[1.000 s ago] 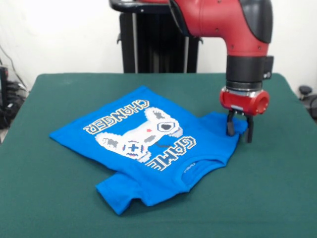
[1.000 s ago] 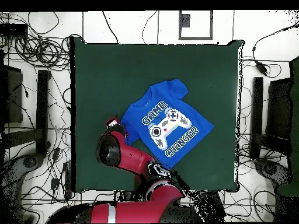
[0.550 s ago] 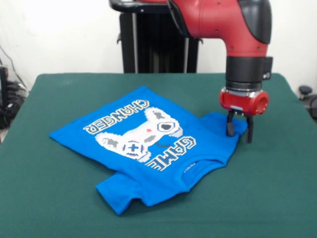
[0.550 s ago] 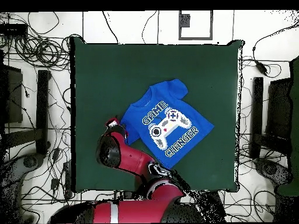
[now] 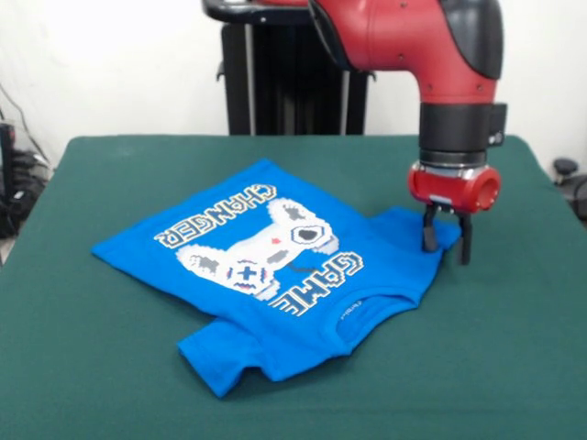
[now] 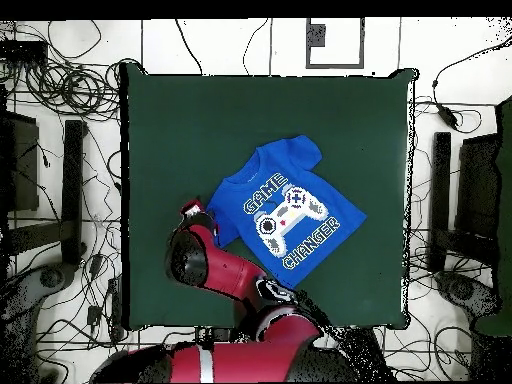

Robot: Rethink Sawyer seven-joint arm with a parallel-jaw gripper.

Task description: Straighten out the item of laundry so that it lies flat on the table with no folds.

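The item of laundry (image 5: 275,275), a bright blue T-shirt with white "GAME CHANGER" lettering and a controller graphic, lies print-up on the green table (image 5: 514,357). Its collar faces the front edge, and one sleeve (image 5: 215,362) sticks out towards the front. The other sleeve (image 5: 413,229) is slightly rumpled at the right. My gripper (image 5: 447,244) hangs open at a tilt over that sleeve's edge, one finger (image 5: 428,236) in front of the blue cloth, the other just off it over the felt. Overhead, the shirt (image 6: 285,210) lies askew near the table's (image 6: 180,130) middle, and the gripper shows at its left edge, at the end of the arm (image 6: 190,255).
The black pedestal (image 5: 275,82) stands behind the table's far edge. Cables and dark stands (image 6: 60,190) surround the table on the floor. Open green felt lies on every side of the shirt.
The gripper has barely moved at the sleeve. The shirt has not moved.
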